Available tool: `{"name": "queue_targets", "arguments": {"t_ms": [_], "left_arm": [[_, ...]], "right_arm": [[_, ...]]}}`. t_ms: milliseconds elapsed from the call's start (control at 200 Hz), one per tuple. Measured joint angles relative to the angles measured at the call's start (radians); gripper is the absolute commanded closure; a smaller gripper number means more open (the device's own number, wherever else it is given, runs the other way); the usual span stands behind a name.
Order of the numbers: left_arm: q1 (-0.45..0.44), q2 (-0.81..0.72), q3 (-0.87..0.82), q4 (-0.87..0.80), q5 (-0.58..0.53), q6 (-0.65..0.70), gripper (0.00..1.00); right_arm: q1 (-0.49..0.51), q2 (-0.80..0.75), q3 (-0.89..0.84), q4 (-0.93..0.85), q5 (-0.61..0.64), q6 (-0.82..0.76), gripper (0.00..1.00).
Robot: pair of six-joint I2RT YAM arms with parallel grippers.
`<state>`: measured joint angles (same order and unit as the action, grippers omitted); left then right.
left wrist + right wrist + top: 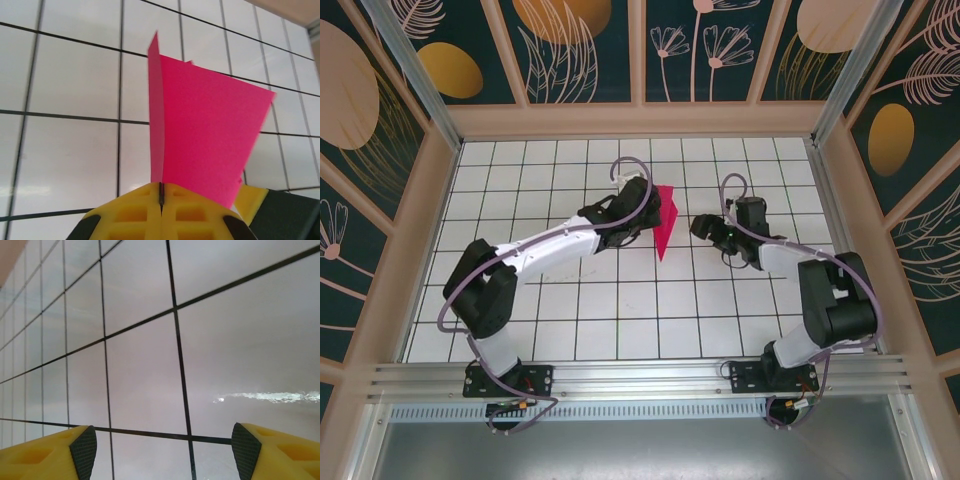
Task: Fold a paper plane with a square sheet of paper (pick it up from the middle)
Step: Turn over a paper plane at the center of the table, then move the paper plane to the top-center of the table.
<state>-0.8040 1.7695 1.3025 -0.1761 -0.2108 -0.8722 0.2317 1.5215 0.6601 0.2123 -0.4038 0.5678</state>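
While the left jaws are clamped together on the near edge of the folded magenta-pink paper [210,135], one layer shows edge-on straight ahead of the yellow fingers [135,212] and a broader flap spreads to its right. From above, the paper [667,225] is a narrow pointed shape near the middle of the white tiled tabletop [620,300], its tip toward the arm bases. The right jaws stand wide apart, holding nothing, over the tiles just to the paper's right.

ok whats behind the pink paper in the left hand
White tiled table shows around the pink paper, which the shut left hand pinches upright. The patch directly behind the paper is covered, so unknown.
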Motion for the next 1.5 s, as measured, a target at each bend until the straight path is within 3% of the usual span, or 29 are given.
{"name": "queue_targets", "arguments": {"t_ms": [160, 290, 606, 1036, 1501], "left_arm": [[0.034, 0.025, -0.128, 0.169, 0.135, -0.009, 1.00], [0.063, 0.048, -0.223, 0.306, 0.230, -0.043, 1.00], [0.074, 0.061, -0.406, 0.556, 0.328, -0.150, 1.00], [0.086, 0.064, -0.488, 0.644, 0.334, -0.177, 1.00], [0.096, 0.084, -0.512, 0.645, 0.330, -0.181, 1.00]], "right_arm": [[-0.001, -0.087, -0.043, 0.059, -0.033, 0.011, 0.33], [0.019, -0.105, -0.046, 0.092, -0.071, 0.015, 0.47], [0.206, -0.023, 0.010, 0.042, -0.114, -0.002, 0.61], [0.249, 0.100, 0.091, -0.049, -0.063, -0.012, 0.60], [0.259, 0.164, 0.126, -0.109, -0.047, -0.039, 0.42]]}}
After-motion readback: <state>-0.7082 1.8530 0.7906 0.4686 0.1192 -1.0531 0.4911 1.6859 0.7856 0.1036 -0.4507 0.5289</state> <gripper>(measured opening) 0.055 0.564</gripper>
